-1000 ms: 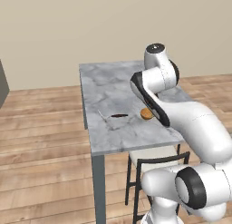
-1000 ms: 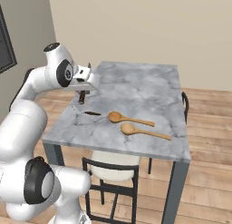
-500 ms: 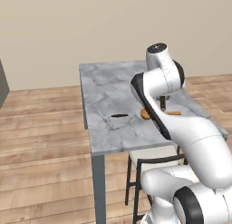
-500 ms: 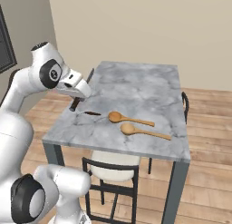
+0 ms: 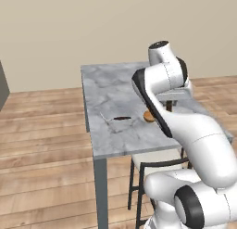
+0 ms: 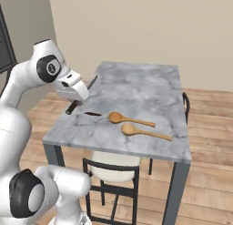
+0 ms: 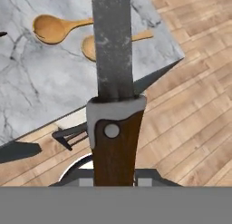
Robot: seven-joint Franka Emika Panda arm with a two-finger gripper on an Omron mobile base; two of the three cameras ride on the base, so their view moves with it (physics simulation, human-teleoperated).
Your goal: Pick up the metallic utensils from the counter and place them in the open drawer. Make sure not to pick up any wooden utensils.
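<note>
My gripper (image 6: 76, 97) is shut on a knife (image 6: 89, 84) with a silver blade and a dark brown handle, held tilted just above the counter's (image 6: 141, 85) left edge. In the hand view the knife (image 7: 113, 73) runs straight up the middle, its handle between my fingers. The other of the metallic utensils (image 6: 93, 114) lies flat on the marble near the front left corner, also seen as a dark sliver (image 5: 121, 117). Two wooden utensils, orange-tan spoons (image 6: 129, 120) (image 6: 144, 132), lie side by side to its right. The open drawer is out of view.
A dark-framed chair with a white seat (image 6: 111, 167) is tucked under the counter's near edge, and another chair (image 6: 185, 101) stands at the right side. Wooden floor surrounds the counter (image 5: 111, 89). A dark appliance edge (image 6: 5, 46) is at the far left.
The arm has drawn back toward its base and the hand has turned, with the knife still held. The utensil and spoons on the counter have stayed put.
</note>
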